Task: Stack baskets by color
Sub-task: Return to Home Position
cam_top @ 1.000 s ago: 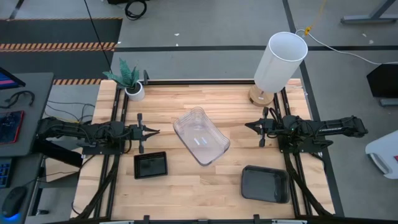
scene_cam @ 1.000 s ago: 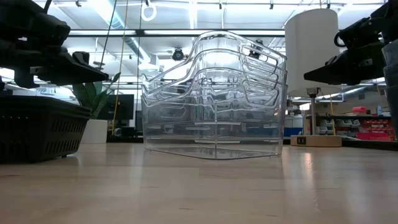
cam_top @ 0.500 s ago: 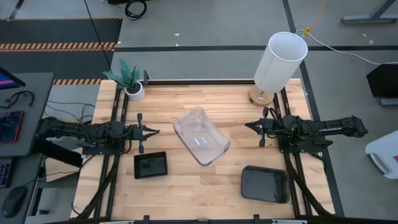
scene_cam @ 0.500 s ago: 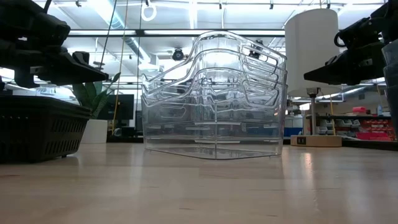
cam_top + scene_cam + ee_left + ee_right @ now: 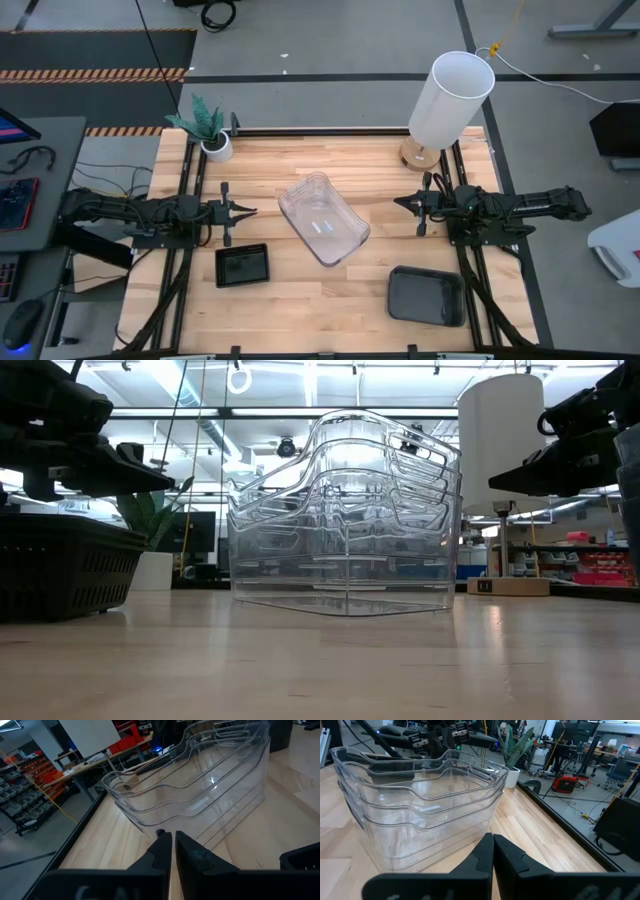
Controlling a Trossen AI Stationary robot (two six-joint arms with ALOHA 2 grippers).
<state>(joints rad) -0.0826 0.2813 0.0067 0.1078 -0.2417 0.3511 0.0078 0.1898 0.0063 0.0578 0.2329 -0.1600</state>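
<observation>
The three colour stacks stand apart on the surface (image 5: 290, 310). The clear baskets (image 5: 323, 220) sit nested at the centre of the high view, turned on a diagonal. The black slatted stack (image 5: 242, 265) is at lower left and the smoky-grey stack (image 5: 427, 296) at lower right.

The left end effector (image 5: 245, 212) hangs at centre left, closed and holding nothing, its tip aimed at the clear stack. The right end effector (image 5: 402, 203) mirrors it from centre right, also closed and empty. Both hover above the surface, near the clear stack but not touching it.

The sorting looks finished, so the remaining risk lies in how the arms park.

- **Clear stack:** both tips point inward at it, so any forward drift or sag as an arm settles could nudge it. In the low view its rims do not run quite parallel, which suggests loose nesting. A bump might shift the top basket or slide the light stack across the smooth wood.
- **Black stack:** the left arm passes just above it in the high view, so a low sweep there could clip its rim.
- **Lamp shade:** the tall white lamp shade (image 5: 450, 100) stands close behind the right arm at upper right, so a wide elbow swing might tip it.
- **Plant:** the potted plant (image 5: 208, 125) at upper left seems safely apart from the left arm.
</observation>
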